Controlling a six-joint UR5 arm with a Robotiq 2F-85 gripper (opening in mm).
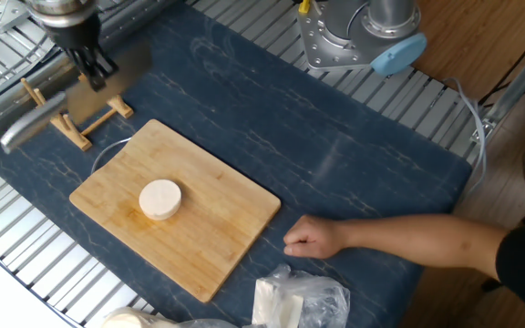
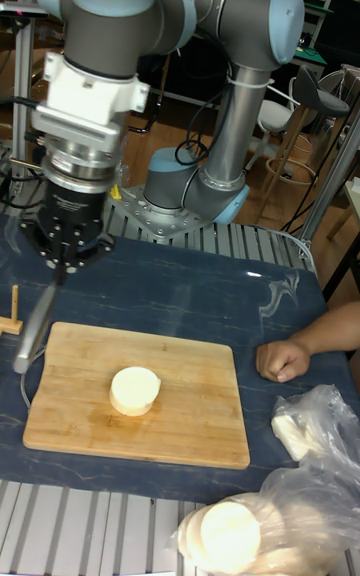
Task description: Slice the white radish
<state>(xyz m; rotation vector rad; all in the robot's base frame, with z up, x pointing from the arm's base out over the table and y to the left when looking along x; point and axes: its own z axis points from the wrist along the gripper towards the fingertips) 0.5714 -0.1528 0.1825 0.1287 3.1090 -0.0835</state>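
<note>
While the robot's hand (image 1: 92,68) hung over the wooden rack (image 1: 76,114) at the far left of the counter (image 1: 335,155), it was clamped on a knife (image 2: 33,321) whose grey handle angled down and out to the left. Further right, the white radish (image 1: 160,198) sat as one whole thick disc near the middle of the cutting board (image 1: 217,228), well apart from the blade. At the right, a person's fist (image 1: 310,238) rested on the blue mat just beside the board, above a plastic bag (image 1: 299,301).
</note>
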